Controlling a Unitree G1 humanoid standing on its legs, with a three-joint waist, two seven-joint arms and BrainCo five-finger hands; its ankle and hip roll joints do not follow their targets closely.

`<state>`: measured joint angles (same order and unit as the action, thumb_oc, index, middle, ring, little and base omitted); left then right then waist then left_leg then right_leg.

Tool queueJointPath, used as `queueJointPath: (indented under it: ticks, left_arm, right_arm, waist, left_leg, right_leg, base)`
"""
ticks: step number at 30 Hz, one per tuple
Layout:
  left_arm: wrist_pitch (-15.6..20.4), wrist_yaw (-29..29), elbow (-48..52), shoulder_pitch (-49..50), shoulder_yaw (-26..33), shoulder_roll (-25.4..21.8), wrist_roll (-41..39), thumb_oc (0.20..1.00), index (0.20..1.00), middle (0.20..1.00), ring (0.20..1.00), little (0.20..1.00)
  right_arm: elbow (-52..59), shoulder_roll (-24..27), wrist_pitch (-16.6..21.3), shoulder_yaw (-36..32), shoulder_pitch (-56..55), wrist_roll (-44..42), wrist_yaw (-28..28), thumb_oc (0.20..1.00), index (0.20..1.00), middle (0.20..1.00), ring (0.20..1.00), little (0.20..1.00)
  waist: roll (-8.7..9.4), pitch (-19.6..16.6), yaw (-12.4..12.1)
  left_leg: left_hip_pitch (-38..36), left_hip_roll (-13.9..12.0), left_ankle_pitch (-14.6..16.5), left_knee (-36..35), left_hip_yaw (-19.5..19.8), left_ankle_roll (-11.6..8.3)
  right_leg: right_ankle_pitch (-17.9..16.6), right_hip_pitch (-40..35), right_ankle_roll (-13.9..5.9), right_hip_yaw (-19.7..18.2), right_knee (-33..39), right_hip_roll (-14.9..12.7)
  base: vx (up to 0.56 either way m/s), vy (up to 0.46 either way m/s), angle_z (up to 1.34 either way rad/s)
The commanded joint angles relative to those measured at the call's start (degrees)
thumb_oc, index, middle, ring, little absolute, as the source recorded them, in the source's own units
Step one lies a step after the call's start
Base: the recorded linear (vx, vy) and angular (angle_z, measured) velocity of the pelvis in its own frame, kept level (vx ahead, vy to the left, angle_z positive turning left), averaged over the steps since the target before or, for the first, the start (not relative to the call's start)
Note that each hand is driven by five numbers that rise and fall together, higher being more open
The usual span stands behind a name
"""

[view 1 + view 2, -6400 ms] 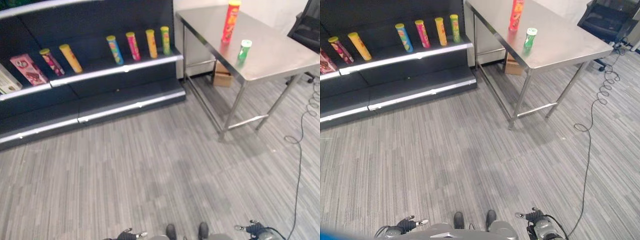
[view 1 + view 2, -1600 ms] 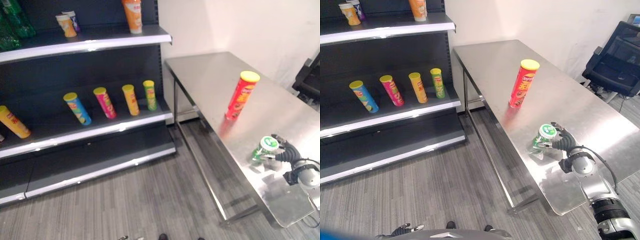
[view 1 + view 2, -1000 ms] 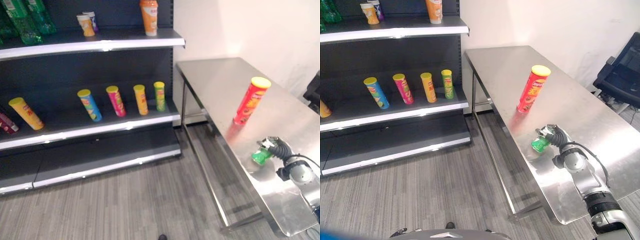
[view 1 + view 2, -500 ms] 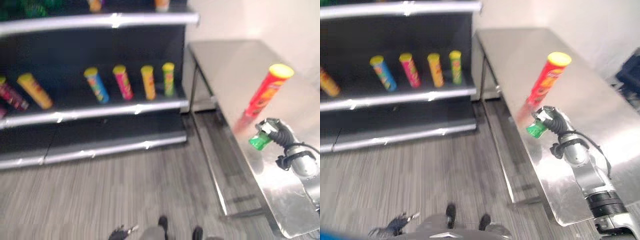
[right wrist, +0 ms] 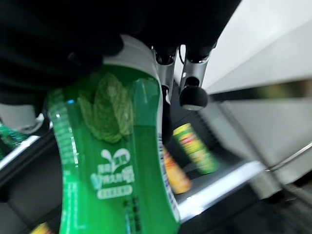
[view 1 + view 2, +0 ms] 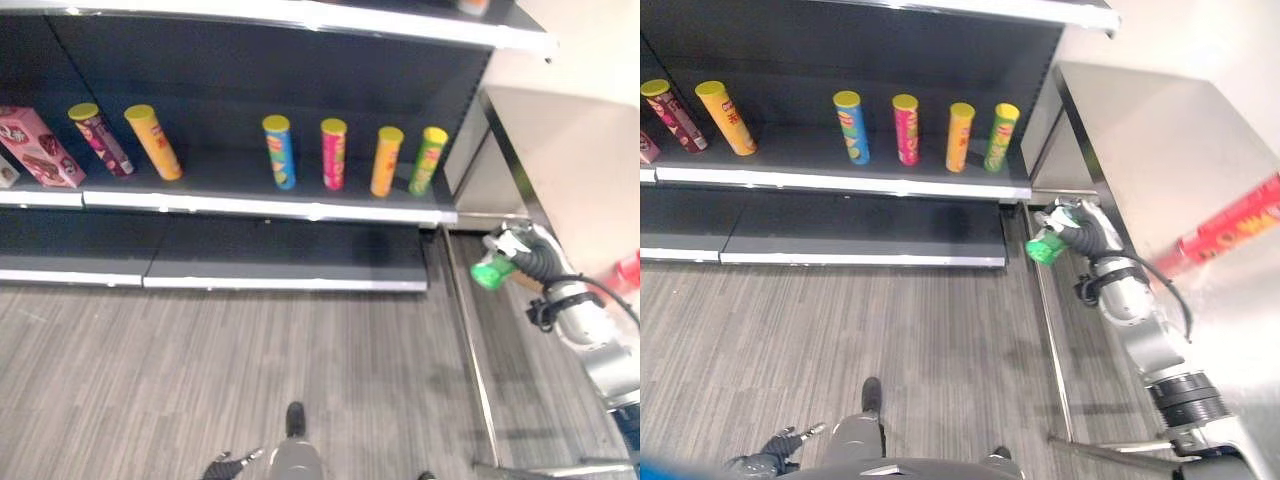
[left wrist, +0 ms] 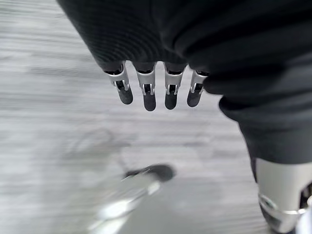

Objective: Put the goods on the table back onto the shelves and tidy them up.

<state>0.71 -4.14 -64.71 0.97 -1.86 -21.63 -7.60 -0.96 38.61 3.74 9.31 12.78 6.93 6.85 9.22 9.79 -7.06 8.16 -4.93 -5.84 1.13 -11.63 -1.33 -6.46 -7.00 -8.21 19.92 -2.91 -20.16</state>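
Observation:
My right hand [image 6: 1085,228] is shut on a short green bottle [image 6: 1045,248] with a white lid, held in the air off the table's left edge, near the right end of the dark shelf unit [image 6: 270,207]. In the right wrist view the green bottle [image 5: 114,161] lies against the palm with the fingers [image 5: 192,95] curled past it. A tall red tube [image 6: 1230,232] stands on the steel table [image 6: 1140,130]. My left hand [image 7: 156,92] hangs low over the floor with its fingers straight and nothing in it.
The middle shelf carries a row of tubes: blue [image 6: 280,152], pink [image 6: 333,154], orange [image 6: 385,160] and green [image 6: 430,160], with a yellow tube [image 6: 153,140], a dark red tube [image 6: 92,135] and a pink box [image 6: 40,145] further left. Grey carpet lies before the shelves.
The view has swung left toward the shelves. My right hand closed on the green bottle, lifted it from the table, and now holds it past the table's edge by the shelf end.

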Motion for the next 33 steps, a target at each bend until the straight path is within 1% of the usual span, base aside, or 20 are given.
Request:
queueJointPath:
  ticks: [1,2,3,4,5,7,8,9,10,13,16,17,20,22,23,25,28,29,31,33]
  left_arm:
    - [-0.3,-0.8,0.9,1.1,-2.0,-0.1,2.2,1.000,1.000,1.000,1.000,1.000]
    - [-0.5,-0.9,0.8,0.8,-2.5,-0.7,2.7,1.000,1.000,1.000,1.000,1.000]
    - [-0.5,-0.9,0.8,0.7,-2.5,-0.7,2.7,1.000,1.000,1.000,1.000,1.000]
    - [-0.7,-0.6,1.0,0.5,-2.8,-0.8,2.7,1.000,1.000,1.000,1.000,1.000]
    - [-0.6,-0.6,1.2,0.6,-2.9,-0.6,2.6,1.000,1.000,1.000,1.000,1.000]
    - [-0.5,-0.4,1.0,0.6,-3.4,-0.4,2.9,1.000,1.000,1.000,1.000,1.000]
    - [-0.4,0.0,1.3,0.5,-4.0,-0.3,3.0,1.000,1.000,1.000,1.000,1.000]
    - [-0.4,0.2,1.5,0.4,-4.2,-0.2,3.1,1.000,1.000,1.000,1.000,1.000]
    - [-0.4,0.2,1.5,0.3,-4.1,-0.1,3.1,1.000,1.000,1.000,1.000,1.000]
    - [-0.2,0.6,0.9,-0.6,-5.0,0.5,3.6,1.000,1.000,1.000,1.000,1.000]
    - [-0.1,0.8,0.9,-1.3,-5.3,1.2,3.9,1.000,1.000,1.000,1.000,1.000]
    - [-0.1,0.8,0.9,-1.3,-5.3,1.2,3.9,1.000,1.000,1.000,1.000,1.000]
    - [-0.1,0.7,1.7,-1.1,-5.7,1.4,3.8,1.000,1.000,1.000,1.000,1.000]
    - [-0.1,1.0,1.5,-0.7,-6.1,1.4,4.4,1.000,1.000,1.000,1.000,1.000]
    - [-0.2,0.9,1.2,-0.3,-6.0,1.3,4.5,1.000,1.000,1.000,1.000,1.000]
    - [-0.4,0.8,1.1,0.6,-6.0,1.4,4.4,1.000,1.000,1.000,1.000,1.000]
    - [-0.6,0.8,1.3,0.8,-6.4,1.4,4.1,1.000,1.000,1.000,1.000,1.000]
    - [-0.8,0.5,1.3,1.1,-6.5,1.5,3.9,1.000,1.000,1.000,1.000,1.000]
    - [-1.0,0.2,1.1,1.0,-6.3,1.9,2.8,1.000,1.000,1.000,1.000,1.000]
    - [-1.0,0.2,1.1,1.1,-6.4,2.0,2.7,1.000,1.000,1.000,1.000,1.000]
  right_arm:
    - [-0.6,5.3,1.3,-0.5,7.7,1.5,1.4,0.200,0.200,0.200,0.200,0.200]
    - [0.1,5.6,1.6,-0.4,8.4,1.5,1.8,0.200,0.200,0.200,0.200,0.200]
    - [0.1,5.6,1.6,-0.4,8.4,1.5,1.8,0.200,0.200,0.200,0.200,0.200]
    - [0.9,6.1,1.7,-0.6,8.7,1.3,1.7,0.200,0.200,0.200,0.200,0.200]
    - [1.4,6.4,1.7,-0.7,9.2,0.9,1.7,0.200,0.200,0.200,0.200,0.200]
    - [2.3,6.8,2.2,-0.2,11.4,-0.1,1.7,0.200,0.200,0.200,0.200,0.200]
    - [2.9,7.8,2.7,0.7,13.4,-0.8,1.5,0.200,0.200,0.200,0.200,0.200]
    - [3.0,8.5,2.8,1.1,14.3,-1.0,1.5,0.200,0.200,0.200,0.200,0.200]
    - [3.0,8.6,2.8,1.1,14.4,-1.0,1.5,0.200,0.200,0.200,0.200,0.200]
    - [3.7,10.3,3.1,2.1,17.8,-2.0,1.9,0.200,0.200,0.200,0.200,0.200]
    - [4.6,11.7,3.5,2.8,21.0,-2.7,2.7,0.200,0.200,0.200,0.200,0.200]
    - [4.6,11.8,3.5,2.8,21.1,-2.7,2.7,0.200,0.200,0.200,0.200,0.200]
    - [5.4,13.8,3.4,1.6,22.0,-3.0,3.4,0.200,0.200,0.200,0.200,0.200]
    - [5.8,15.3,3.6,-0.9,21.5,-3.3,4.2,0.200,0.200,0.200,0.200,0.200]
    - [5.9,15.7,3.8,-1.9,21.4,-3.6,4.5,0.200,0.200,0.200,0.200,0.200]
    - [5.7,16.3,4.0,-3.2,20.9,-4.3,5.0,0.200,0.200,0.200,0.200,0.200]
    - [5.3,17.3,3.5,-4.2,21.6,-4.6,5.7,0.200,0.200,0.200,0.200,0.200]
    - [5.0,18.3,3.5,-4.8,22.1,-4.9,6.5,0.200,0.200,0.200,0.200,0.200]
    - [5.3,19.1,3.4,-5.1,24.0,-5.7,6.9,0.200,0.200,0.200,0.200,0.200]
    - [4.9,19.4,3.2,-4.5,25.4,-6.1,7.1,0.200,0.200,0.200,0.200,0.200]
  waist:
    - [-2.63,-1.1,-0.4]
    - [-2.63,-0.6,0.1]
    - [-2.67,-0.7,0.1]
    - [-3.08,-0.3,0.7]
    - [-3.72,-0.2,1.0]
    - [-4.51,0.1,1.4]
    - [-4.87,0.6,1.7]
    - [-4.92,1.0,2.2]
    - [-4.96,1.0,2.2]
    - [-4.64,2.1,3.7]
    - [-4.54,3.5,5.2]
    - [-4.63,3.5,5.2]
    - [-4.08,3.6,6.0]
    - [-3.13,2.6,6.4]
    - [-2.98,2.1,6.4]
    - [-3.24,0.8,6.9]
    - [-3.17,-0.1,7.0]
    - [-3.10,-1.3,7.2]
    - [-2.95,-2.3,7.1]
    - [-3.07,-2.6,7.2]
  left_leg:
    - [1.7,-2.0,4.7,1.8,2.0,-1.67]
    - [0.5,-0.3,5.8,1.4,3.0,-0.56]
    - [0.6,-0.3,5.7,1.4,3.0,-0.52]
    - [-0.7,0.6,6.1,0.5,4.0,0.00]
    - [-1.6,1.0,6.1,-0.1,4.6,0.27]
    - [-3.5,1.5,7.0,-0.6,5.1,0.43]
    - [-5.5,2.1,8.0,-1.0,6.2,0.54]
    - [-6.3,2.6,8.3,-1.1,7.0,0.67]
    - [-6.2,2.6,8.2,-1.2,7.1,0.69]
    - [-8.9,4.3,9.5,-1.5,9.5,1.03]
    - [-11.2,5.0,11.4,-0.9,12.5,0.66]
    - [-11.3,4.9,11.5,-0.8,12.6,0.64]
    - [-12.3,6.1,13.2,0.1,15.4,0.38]
    - [-13.2,7.2,14.5,-0.1,17.4,0.45]
    - [-13.7,7.1,14.9,0.1,18.2,0.18]
    - [-14.5,5.6,15.6,0.2,19.7,-0.65]
    - [-14.4,4.3,15.6,0.2,20.7,-1.58]
    - [-14.6,2.5,15.7,-0.3,20.3,-2.48]
    - [-14.4,0.6,15.0,-0.9,18.8,-3.82]
    - [-14.5,0.2,14.9,-1.2,18.4,-4.08]
  right_leg:
    - [7.5,-0.3,-2.35,0.8,-9.4,0.9]
    - [6.7,2.0,-1.43,-1.9,-13.8,2.6]
    - [6.6,2.2,-1.40,-1.9,-13.8,2.6]
    - [7.7,4.3,-0.73,-4.5,-15.3,4.6]
    - [8.6,5.6,-0.57,-5.6,-15.1,5.7]
    - [10.2,6.7,0.06,-4.1,-11.9,6.2]
    - [10.6,7.9,0.18,-3.5,-7.6,7.3]
    - [10.0,9.0,0.00,-4.7,-4.9,8.4]
    - [9.8,9.0,0.01,-4.7,-4.7,8.5]
    - [5.7,13.1,-1.61,-9.9,1.9,10.6]
    - [1.8,17.1,-3.22,-12.3,7.0,11.6]
    - [1.8,17.0,-3.21,-12.2,7.1,11.6]
    - [0.2,17.9,-3.71,-14.2,7.4,11.5]
    - [-0.4,16.6,-3.27,-15.3,7.7,11.5]
    - [-0.8,16.0,-3.18,-15.0,7.6,11.4]
    - [-0.5,14.8,-2.83,-13.8,7.4,11.9]
    - [0.3,13.6,-2.34,-12.1,7.3,12.2]
    - [1.9,12.2,-1.80,-10.3,7.3,12.8]
    - [3.4,10.8,-1.31,-7.8,7.5,13.0]
    - [3.8,10.3,-1.11,-7.3,7.5,13.2]
  base:
    - [0.20,0.317,0.35]
    - [0.14,0.222,0.44]
    - [0.18,0.226,0.41]
    - [0.11,0.153,0.42]
    - [0.17,0.197,0.38]
    - [0.20,0.122,0.31]
    - [0.25,0.064,0.24]
    - [0.19,0.035,0.22]
    - [0.15,0.018,0.21]
    - [0.19,0.032,0.42]
    - [0.23,-0.011,0.57]
    - [0.22,-0.036,0.61]
    - [0.21,-0.076,0.74]
    - [0.27,-0.127,0.96]
    - [0.28,-0.156,0.91]
    - [0.30,-0.207,0.66]
    - [0.19,-0.179,0.67]
    - [0.20,-0.191,0.79]
    - [0.20,-0.205,0.69]
    - [0.11,-0.090,0.41]
